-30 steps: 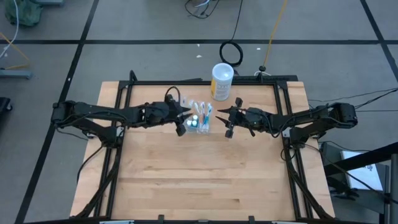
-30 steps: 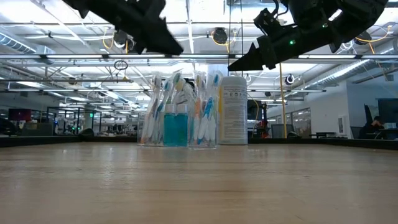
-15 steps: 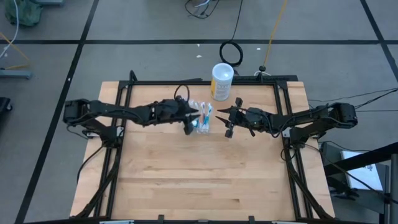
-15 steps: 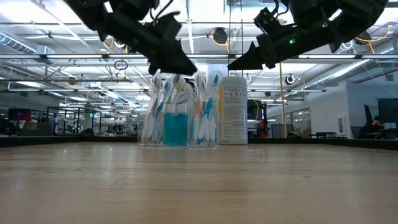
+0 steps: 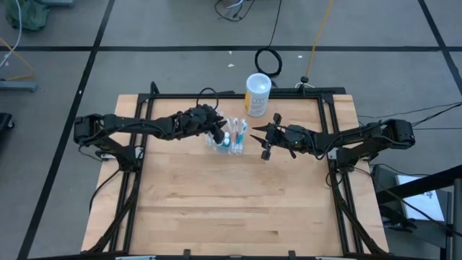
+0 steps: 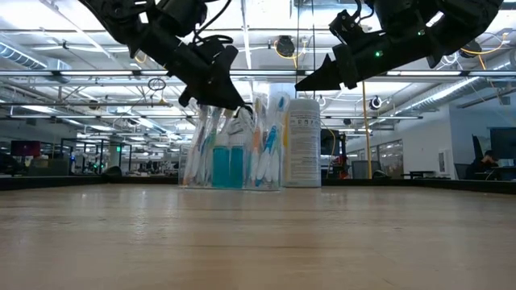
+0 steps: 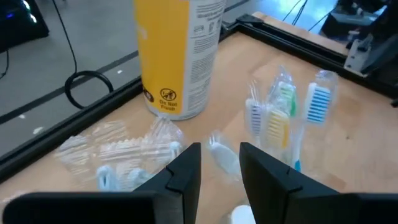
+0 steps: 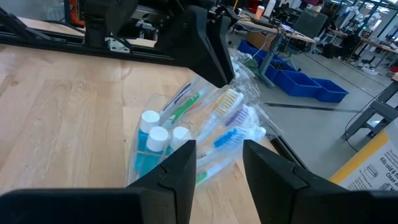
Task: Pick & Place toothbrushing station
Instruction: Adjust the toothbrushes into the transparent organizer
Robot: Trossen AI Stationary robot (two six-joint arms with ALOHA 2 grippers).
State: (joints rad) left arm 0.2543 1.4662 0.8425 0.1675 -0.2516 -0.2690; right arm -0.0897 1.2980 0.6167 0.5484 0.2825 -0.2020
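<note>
The toothbrushing station (image 5: 229, 139) is a clear holder with several wrapped toothbrushes and teal white-capped tubes (image 8: 151, 146). It stands upright on its base at the table's far middle and also shows in the low view (image 6: 234, 157). My left gripper (image 5: 219, 131) is open just above the station's left side, with its fingertips (image 6: 230, 101) level with the brush tops. In the left wrist view (image 7: 221, 165) a clear-wrapped brush tip (image 7: 219, 152) shows between the fingers. My right gripper (image 5: 261, 137) is open and empty. It hangs in the air right of the station, pointing at it (image 8: 217, 165). My left gripper comes at the station from above and from the table's left, slanting down. Its open fingers (image 7: 186, 171) stand on either side of a wrapped brush tip. I cannot tell whether they touch it.
A tall white canister with a yellowish label (image 5: 258, 94) stands right behind the station, toward the far edge; it also shows in the low view (image 6: 303, 141). A black frame (image 5: 238, 94) runs along the table's far edge. The near half of the wooden table (image 5: 231, 209) is bare.
My left gripper has gone toward the table's right and far edges and has come down from well above the station to the brush tops. My right gripper has kept still.
</note>
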